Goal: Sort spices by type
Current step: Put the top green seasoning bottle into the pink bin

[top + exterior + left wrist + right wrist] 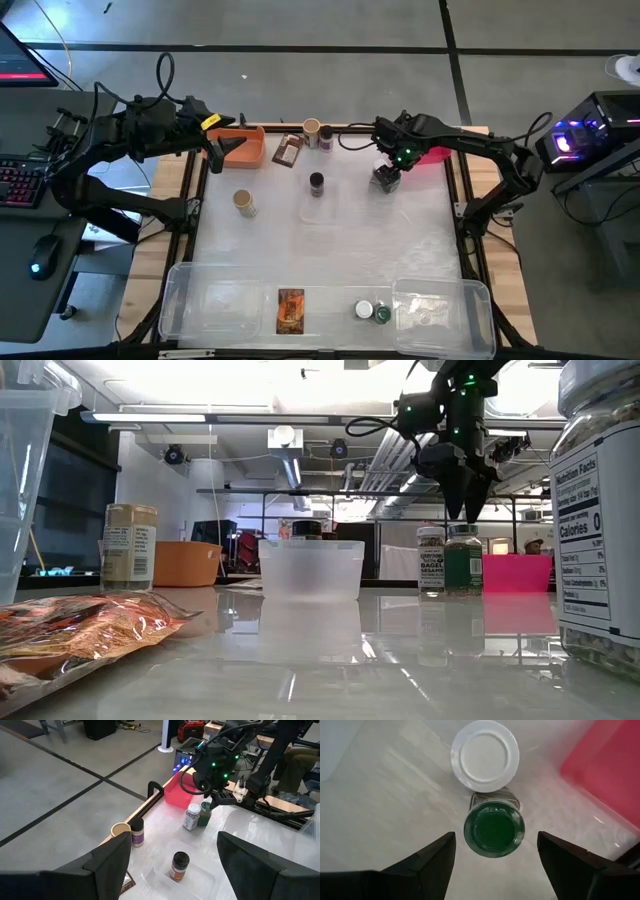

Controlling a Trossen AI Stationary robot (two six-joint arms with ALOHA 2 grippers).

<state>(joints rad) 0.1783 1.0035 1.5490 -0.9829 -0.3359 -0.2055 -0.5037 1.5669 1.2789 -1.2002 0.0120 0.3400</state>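
The right gripper (495, 852) is hanging directly above the green-capped jar (494, 831), its fingers spread wide to either side and gripping nothing. That jar is standing upright just beside the pink bin (436, 155), touching or nearly touching a white-capped jar (485, 755) that is on its far side from the gripper's fingers. The left gripper (222, 148) is waiting with its fingers apart and empty, over the orange bin (245, 152), well apart from the pink bin.

As a judgement, the sorting is looking only partly done. A dark-capped jar (316, 183) is sitting inside a small clear tub (322, 210) between the two bins. A tan-capped jar (243, 203) is standing loose on the table (330, 255), and two more jars (317, 133) plus a brown packet (289, 150) are lying near the orange bin. Far from the pink bin, at the table's opposite edge, an orange packet (290, 309) and another green-and-white pair (372, 312) are resting (whether that is their final place is unclear). The pair under the right gripper seems next
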